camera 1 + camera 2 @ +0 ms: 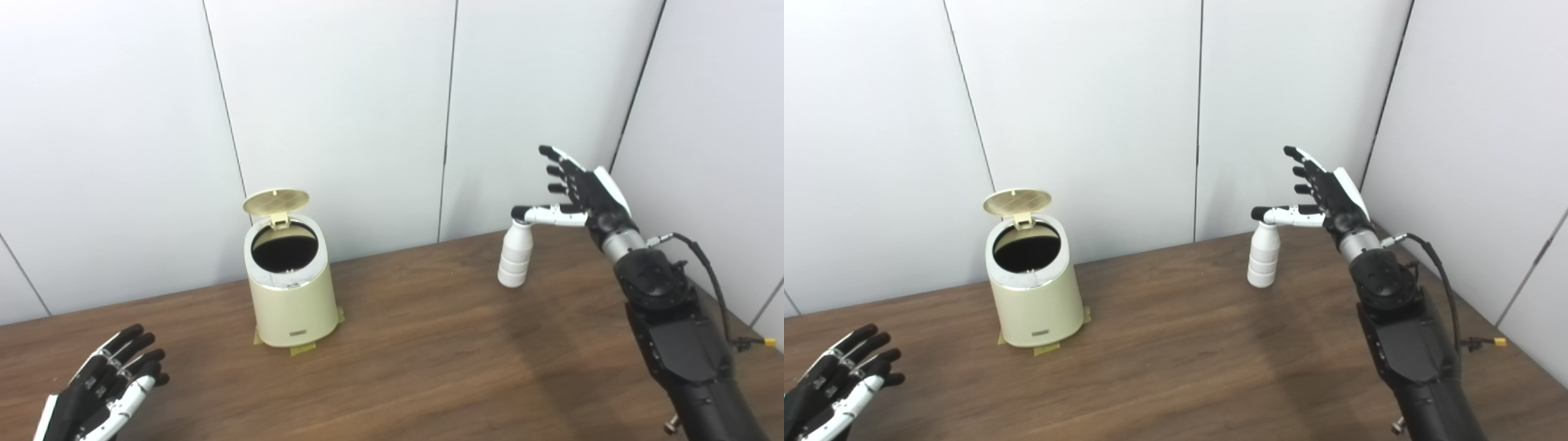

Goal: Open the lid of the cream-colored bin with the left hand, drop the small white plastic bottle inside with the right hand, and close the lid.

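Note:
The cream-colored bin [294, 300] stands on the wooden table [429, 355] left of centre, its round lid [275, 201] tipped up behind a dark opening. The small white plastic bottle [516, 256] stands upright at the back right. My right hand [572, 187] hovers just above and right of the bottle, open, its thumb reaching over the cap; whether it touches the cap is unclear. My left hand [113, 383] hovers part open low at the near left, well away from the bin.
White wall panels [343, 110] close off the back and the right side, near the bottle. Tape patches [303, 349] hold the bin's base to the table. A cable with a yellow plug [768, 342] hangs off my right forearm.

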Available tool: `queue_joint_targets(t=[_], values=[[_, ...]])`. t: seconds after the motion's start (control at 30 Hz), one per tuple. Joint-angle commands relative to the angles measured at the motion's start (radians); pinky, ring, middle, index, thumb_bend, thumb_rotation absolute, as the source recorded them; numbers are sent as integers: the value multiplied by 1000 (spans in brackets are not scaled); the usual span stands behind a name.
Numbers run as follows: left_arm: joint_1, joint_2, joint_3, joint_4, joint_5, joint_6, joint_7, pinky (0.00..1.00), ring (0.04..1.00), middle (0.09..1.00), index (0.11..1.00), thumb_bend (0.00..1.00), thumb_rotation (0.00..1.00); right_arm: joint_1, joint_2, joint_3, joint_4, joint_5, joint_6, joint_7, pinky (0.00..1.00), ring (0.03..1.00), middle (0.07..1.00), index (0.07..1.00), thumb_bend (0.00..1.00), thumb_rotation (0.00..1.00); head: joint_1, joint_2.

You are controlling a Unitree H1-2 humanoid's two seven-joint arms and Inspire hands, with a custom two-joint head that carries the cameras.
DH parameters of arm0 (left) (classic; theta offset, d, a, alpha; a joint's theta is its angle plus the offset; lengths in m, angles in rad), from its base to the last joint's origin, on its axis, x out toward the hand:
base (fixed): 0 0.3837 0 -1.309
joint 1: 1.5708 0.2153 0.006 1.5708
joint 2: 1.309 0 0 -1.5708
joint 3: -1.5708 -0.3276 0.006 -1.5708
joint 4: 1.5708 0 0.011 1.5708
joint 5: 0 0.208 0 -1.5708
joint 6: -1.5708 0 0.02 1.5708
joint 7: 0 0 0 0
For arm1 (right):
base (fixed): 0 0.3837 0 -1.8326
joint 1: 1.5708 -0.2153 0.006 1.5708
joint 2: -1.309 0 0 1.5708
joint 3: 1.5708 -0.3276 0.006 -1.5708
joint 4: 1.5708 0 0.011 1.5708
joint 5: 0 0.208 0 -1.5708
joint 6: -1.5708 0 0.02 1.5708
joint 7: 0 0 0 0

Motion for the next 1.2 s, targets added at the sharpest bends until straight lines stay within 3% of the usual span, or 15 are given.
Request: queue_joint_targets(t=[0.0, 0.3, 0.53, 0.77, 1.17], values=[[-34, 8, 2, -33, -28, -18, -14, 577, 723, 772, 780, 491, 0, -26, -15, -11, -6, 15, -21, -6, 842, 917, 957, 952, 869, 202, -1, 1], [-27, 11, -8, -62, -26, 3, -5, 588, 724, 773, 776, 490, 0, -16, 0, 23, 98, 16, -66, -3, 854, 930, 971, 973, 782, 129, 0, 9], [-26, 9, -11, -85, -38, 34, 1, 623, 742, 785, 774, 490, 0, -20, 15, 27, 185, 33, -96, -3, 894, 943, 975, 968, 833, 149, 2, 11], [-26, 23, -19, -84, -29, 22, -12, 619, 760, 826, 810, 502, 0, -26, 37, 34, 224, 13, -80, -46, 838, 874, 910, 922, 818, 80, 4, 14], [-23, 7, -22, -138, -32, 91, 19, 603, 765, 841, 829, 450, 0, -53, 76, 39, 303, 13, -162, -107, 745, 796, 835, 853, 766, 2, 8, 17]])
